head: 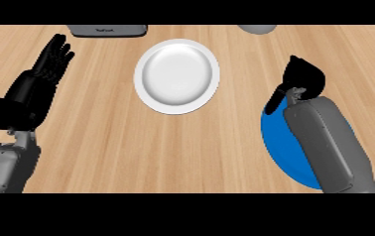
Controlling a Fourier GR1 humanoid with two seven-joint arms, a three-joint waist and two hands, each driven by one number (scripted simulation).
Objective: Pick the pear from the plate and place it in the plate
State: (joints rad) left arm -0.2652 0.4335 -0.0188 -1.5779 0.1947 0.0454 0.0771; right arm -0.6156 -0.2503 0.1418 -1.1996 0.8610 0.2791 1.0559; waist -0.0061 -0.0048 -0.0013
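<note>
Pale wooden counter, grain running from the near edge to the far edge, seen from steeply above. Near the middle, slightly toward the far side: white plate, round, glossy, lying flat with nothing on it and well apart from both hands.

At the lower right: blue plate, only its left part and a sliver of its right rim showing, the rest covered by the grey right forearm, which crosses it from the lower edge. Well apart from the white plate, with bare wood between the two.

Right hand, black, at the end of that forearm, bent downward just past the blue plate's far rim, over the wood. Back of the hand toward the view, underside hidden; cannot tell whether clamped on anything or not.

Pear: not to be made out anywhere in the head view, neither on the white plate nor on the visible part of the blue one; cannot tell whether hidden beneath the right hand or forearm.

Left hand, black, at the left edge, open with straight fingers pointing up and away, holding nothing, resting. Below it, left forearm, grey, in the lower left corner.

Along the far edge: grey appliance at left, cut off by the frame, and a grey rounded object further right, likewise cut off.
</note>
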